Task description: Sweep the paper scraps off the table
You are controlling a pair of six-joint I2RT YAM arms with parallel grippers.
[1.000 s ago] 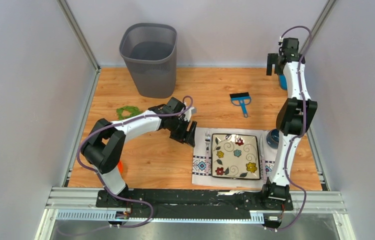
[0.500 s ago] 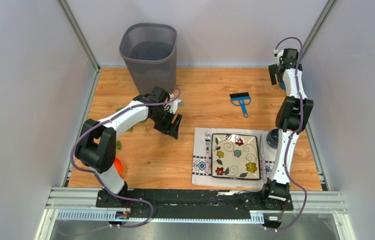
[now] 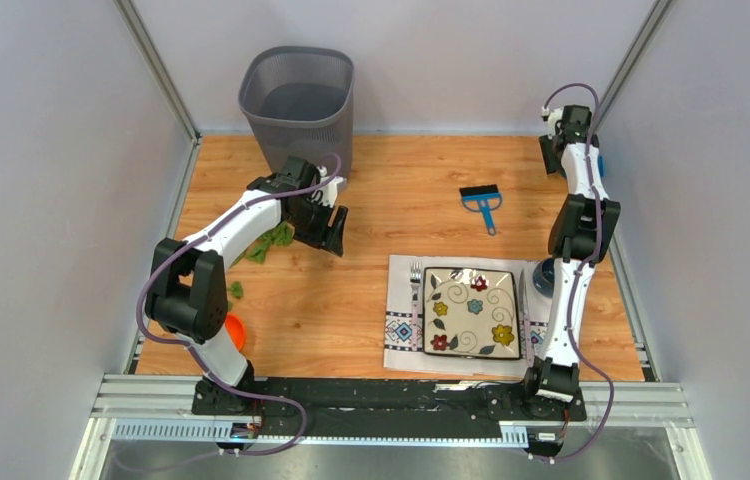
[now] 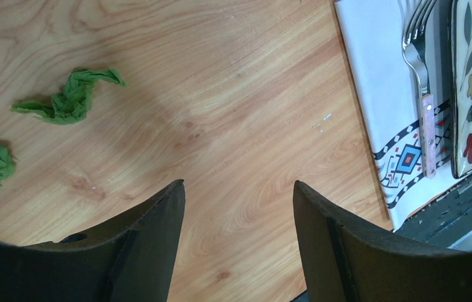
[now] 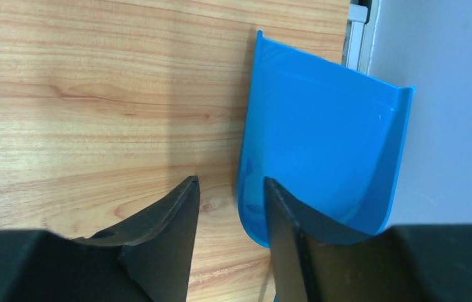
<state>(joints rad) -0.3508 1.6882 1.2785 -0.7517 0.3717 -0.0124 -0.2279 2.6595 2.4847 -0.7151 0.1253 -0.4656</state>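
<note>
Left gripper (image 4: 238, 185): held above bare wood of the table (image 3: 401, 200), left of centre. Jaws are spread wide, and nothing is seen between them.

Paper scraps (image 3: 271, 243): a green cluster is seen just left of the left gripper, partly hidden under the arm in the top view. One smaller bit lies nearer, toward the left edge. In the left wrist view, one twisted scrap and part of a crumpled one are seen on the wood, apart from both fingers.

Right gripper (image 5: 230, 182): reached into the far right corner, low over the table. The jaws are part spread and straddle one side wall of a blue dustpan (image 5: 328, 145), which lies against the right wall. One finger overlaps the pan's inside. Wood shows between the other finger and the pan's edge, so no pinch is seen.

Also noted:
- A grey mesh waste basket (image 3: 298, 120) stands at the far edge, left of centre.
- A small blue brush (image 3: 481, 203) lies right of centre.
- A patterned placemat (image 3: 403, 330) lies near right and bears a flowered plate (image 3: 471, 312) and a fork (image 4: 417, 69).
- An orange bowl (image 3: 237, 330) is part hidden by the left arm at near left.
</note>
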